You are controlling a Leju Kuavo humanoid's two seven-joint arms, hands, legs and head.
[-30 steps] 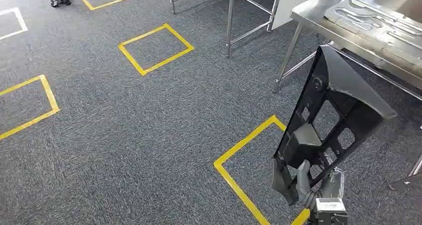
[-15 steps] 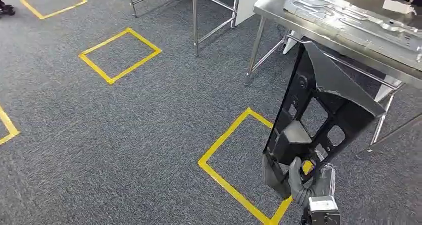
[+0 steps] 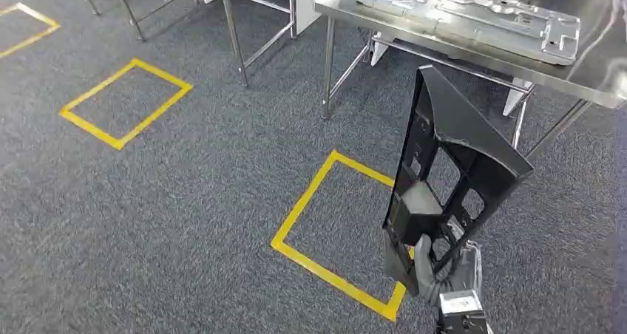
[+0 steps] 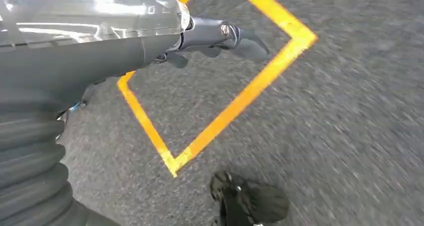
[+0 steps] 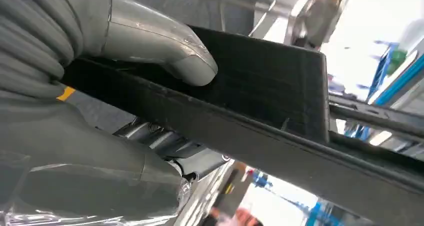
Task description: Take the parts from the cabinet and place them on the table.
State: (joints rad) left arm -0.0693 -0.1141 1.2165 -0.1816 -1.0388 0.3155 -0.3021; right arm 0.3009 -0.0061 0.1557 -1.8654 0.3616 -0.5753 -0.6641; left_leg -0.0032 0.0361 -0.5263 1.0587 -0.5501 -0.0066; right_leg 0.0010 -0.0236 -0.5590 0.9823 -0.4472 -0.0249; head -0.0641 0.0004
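while upright, black part point(image 3: 451, 164) sits in right hand point(image 3: 444, 275).

Right hand point(image 3: 444, 275): you see it low on the right, gripping the lower end of the part point(image 3: 451, 164).
Part: it stands up from the hand, tilted, its top end just before the table point(image 3: 591, 83).
Table: far right, behind the part; a metal panel point(image 3: 473, 12) lies on it.
Floor square point(image 3: 333, 223): left of the part, before the table.
Second floor square point(image 3: 122, 101): farther left, well apart.
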